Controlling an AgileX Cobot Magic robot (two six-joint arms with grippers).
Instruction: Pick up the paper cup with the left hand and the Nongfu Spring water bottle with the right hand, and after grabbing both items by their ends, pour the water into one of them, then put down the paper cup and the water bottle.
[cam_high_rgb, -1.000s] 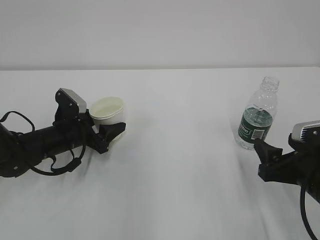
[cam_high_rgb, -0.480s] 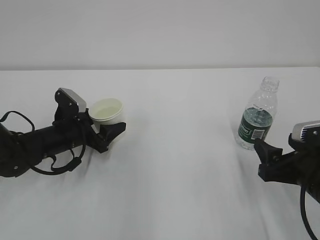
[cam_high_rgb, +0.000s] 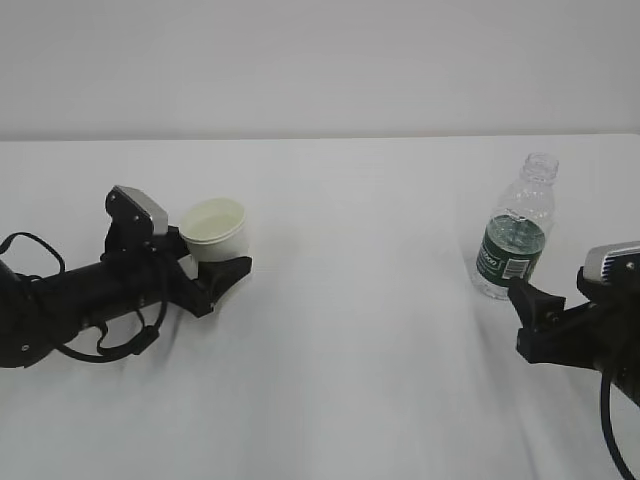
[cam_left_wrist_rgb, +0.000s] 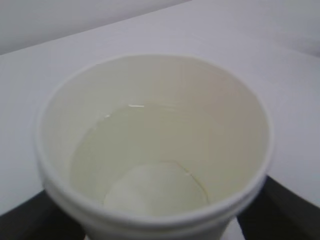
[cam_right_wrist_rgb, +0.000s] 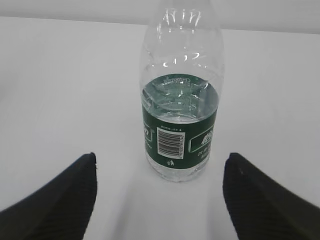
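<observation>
The white paper cup (cam_high_rgb: 215, 230) stands upright on the table at the left, with clear water (cam_left_wrist_rgb: 150, 150) in its cream inside. My left gripper (cam_high_rgb: 218, 272) lies low around the cup's base. In the left wrist view the cup (cam_left_wrist_rgb: 155, 135) fills the frame, with the left gripper (cam_left_wrist_rgb: 160, 227) open and a strip of table showing between the cup and the right finger (cam_left_wrist_rgb: 287, 205). The Nongfu Spring water bottle (cam_high_rgb: 515, 240) stands uncapped at the right. My right gripper (cam_high_rgb: 527, 302) sits just short of it, open and empty. The bottle (cam_right_wrist_rgb: 181, 100) stands beyond the right gripper (cam_right_wrist_rgb: 160, 165).
The white table (cam_high_rgb: 350, 300) stretches between the two arms, with a plain pale wall behind it. The left arm's black cable (cam_high_rgb: 110, 345) loops on the table. The right arm's body (cam_high_rgb: 600, 330) sits at the right edge.
My left gripper's jaws have spread off the cup, and the arm has sunk and slid slightly left. The cup now stands upright and free. The right arm and bottle have not moved.
</observation>
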